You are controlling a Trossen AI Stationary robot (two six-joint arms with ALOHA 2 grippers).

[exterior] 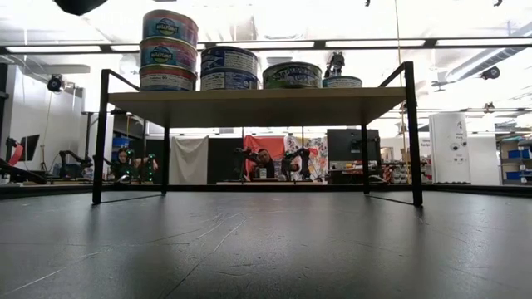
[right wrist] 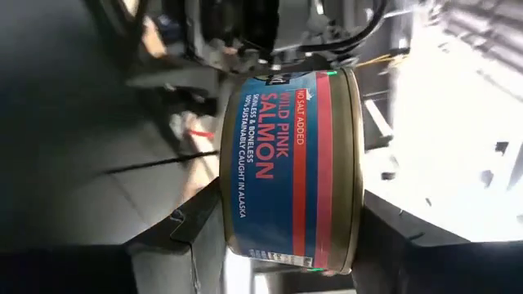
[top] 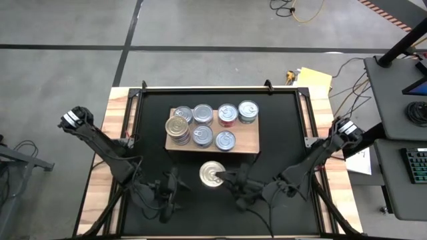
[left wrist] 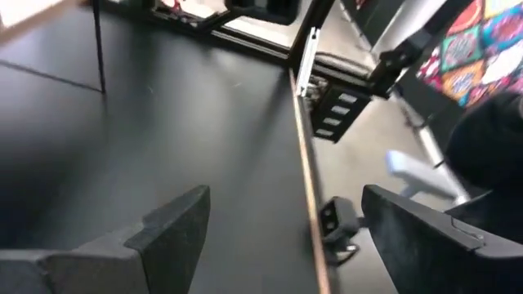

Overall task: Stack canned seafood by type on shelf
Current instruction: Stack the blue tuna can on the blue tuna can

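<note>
The shelf (top: 247, 141), a light-wood board on black legs, carries several tins, among them a gold-lidded stack (top: 177, 126) at its left end; the low view shows that stack (exterior: 169, 51) three high. Just in front of the shelf my right gripper (right wrist: 282, 237) is shut on a gold-lidded salmon tin (top: 212, 174) with a blue and red label. My left gripper (left wrist: 282, 204) is open with nothing between its fingers, over the black mat to the left of the held tin (top: 172, 188). My right gripper pinches the tin by its two flat ends, one finger on the gold lid (top: 220, 177), the other on the base (right wrist: 219, 220). The fingers come level from the table's right. The tin is held lid up, lifted clear of the mat.
The black mat (top: 280, 120) covers most of the table, with bare room in front of the shelf and to both sides. Beneath the shelf board (exterior: 258, 104) the space between its legs is open. People and equipment show in the room beyond the table.
</note>
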